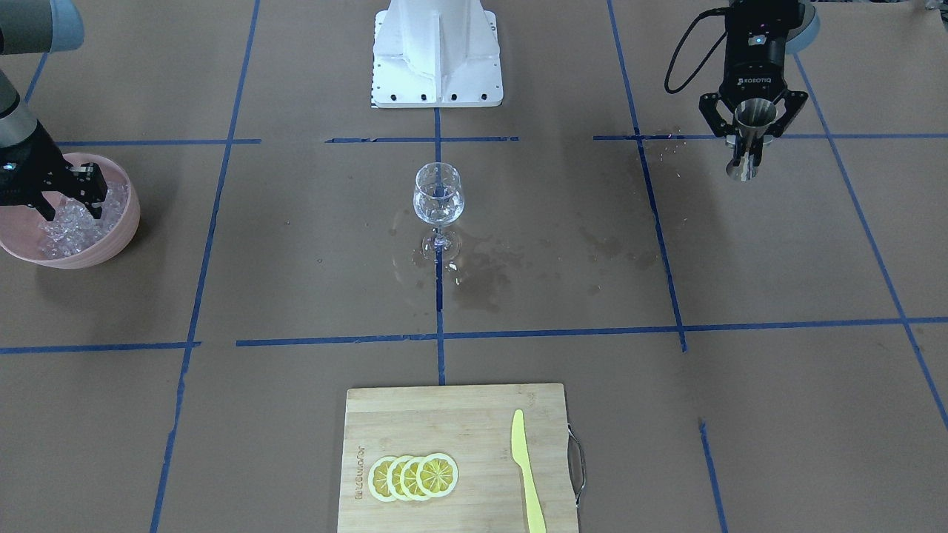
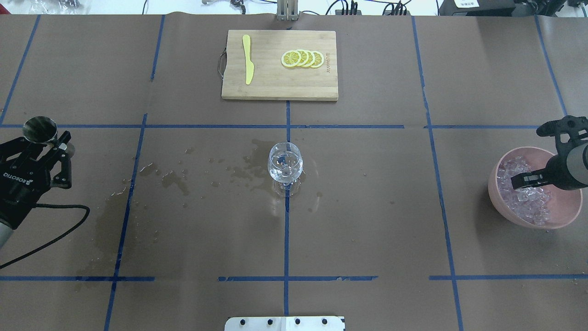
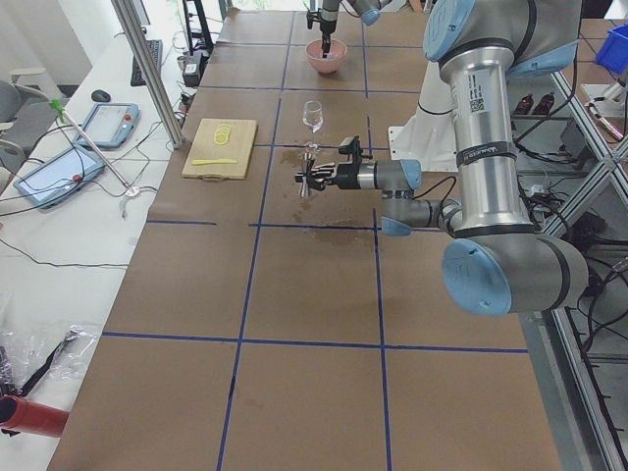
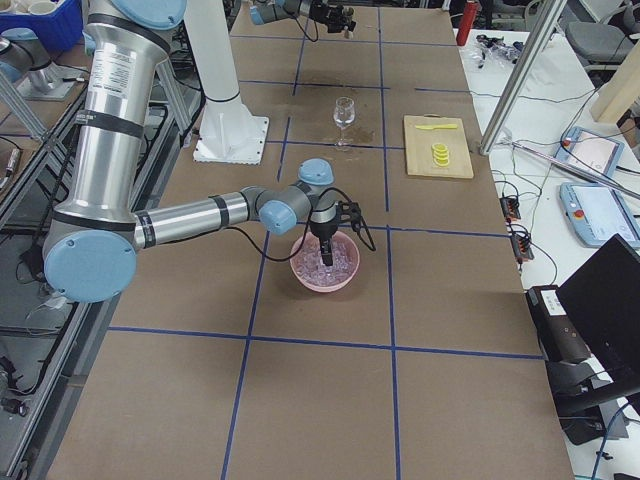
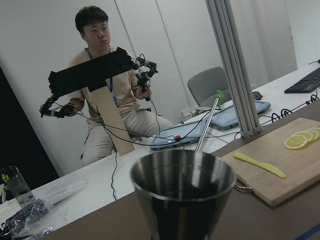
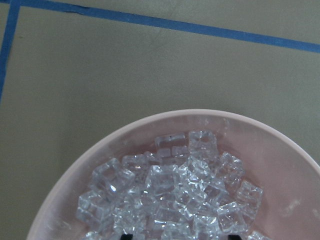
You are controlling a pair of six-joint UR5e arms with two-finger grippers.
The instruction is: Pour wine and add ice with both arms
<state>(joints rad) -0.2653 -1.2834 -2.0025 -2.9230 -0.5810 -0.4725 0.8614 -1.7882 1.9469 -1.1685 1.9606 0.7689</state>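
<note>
A clear wine glass (image 1: 438,196) (image 2: 285,165) stands upright at the table's centre, on wet stains. My left gripper (image 1: 752,135) (image 2: 43,140) hovers off to my left, shut on a steel jigger (image 1: 746,144) (image 5: 182,192). The jigger's inside is dark, and I cannot tell whether wine is in it. My right gripper (image 1: 70,209) (image 2: 521,180) is open, its fingers dipped among the ice (image 1: 74,231) (image 6: 175,195) heaped in a pink bowl (image 1: 127,226) (image 2: 569,216) at my far right. Nothing is clamped between those fingers.
A wooden cutting board (image 2: 275,85) on the far side carries lemon slices (image 2: 303,58) and a yellow knife (image 2: 248,64). The white base block (image 1: 437,52) sits at the robot's edge. Wet patches (image 2: 170,177) mark the paper left of the glass. A person (image 5: 107,90) sits beyond the table.
</note>
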